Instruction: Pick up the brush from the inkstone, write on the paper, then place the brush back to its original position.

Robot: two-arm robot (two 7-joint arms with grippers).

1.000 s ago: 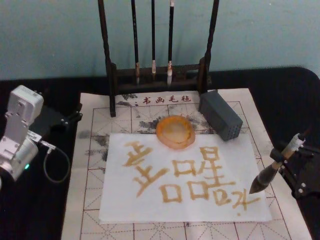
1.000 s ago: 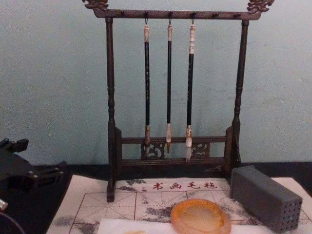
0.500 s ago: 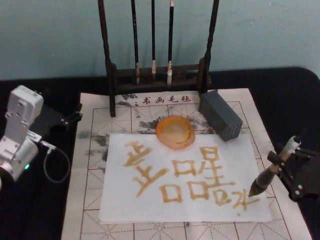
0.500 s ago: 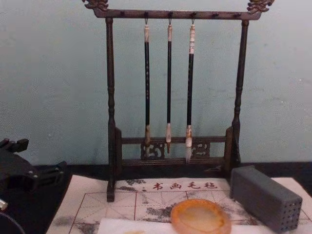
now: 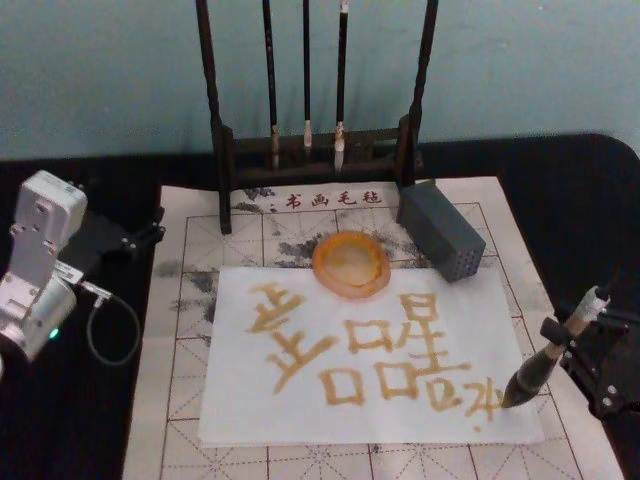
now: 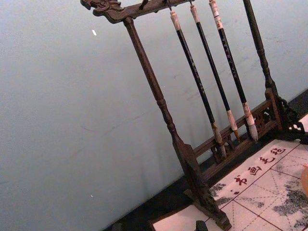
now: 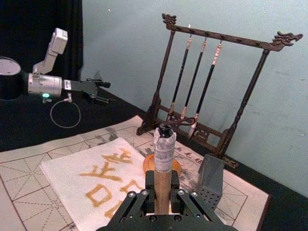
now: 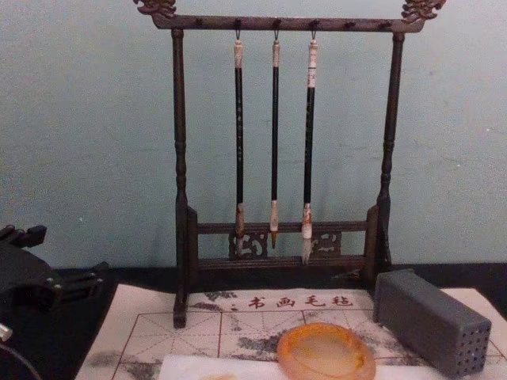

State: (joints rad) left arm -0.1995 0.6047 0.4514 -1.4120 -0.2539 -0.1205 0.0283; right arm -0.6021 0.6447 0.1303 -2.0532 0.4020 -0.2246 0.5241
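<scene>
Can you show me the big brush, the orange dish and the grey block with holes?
big brush (image 5: 523, 381), head view: on its dark bristle head.
orange dish (image 5: 350, 262), head view: on its pale centre.
grey block (image 5: 438, 225), head view: on its top face.

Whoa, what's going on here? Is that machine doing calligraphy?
Yes. The right gripper has its jaws shut on the thick brush. The brush is tilted, with its tip down at the near right corner of the paper, beside the rightmost of the amber characters. Whether the tip touches is hard to tell. The inkstone sits at the paper's far edge with no brush on it. The left gripper is parked off to the left.
</scene>
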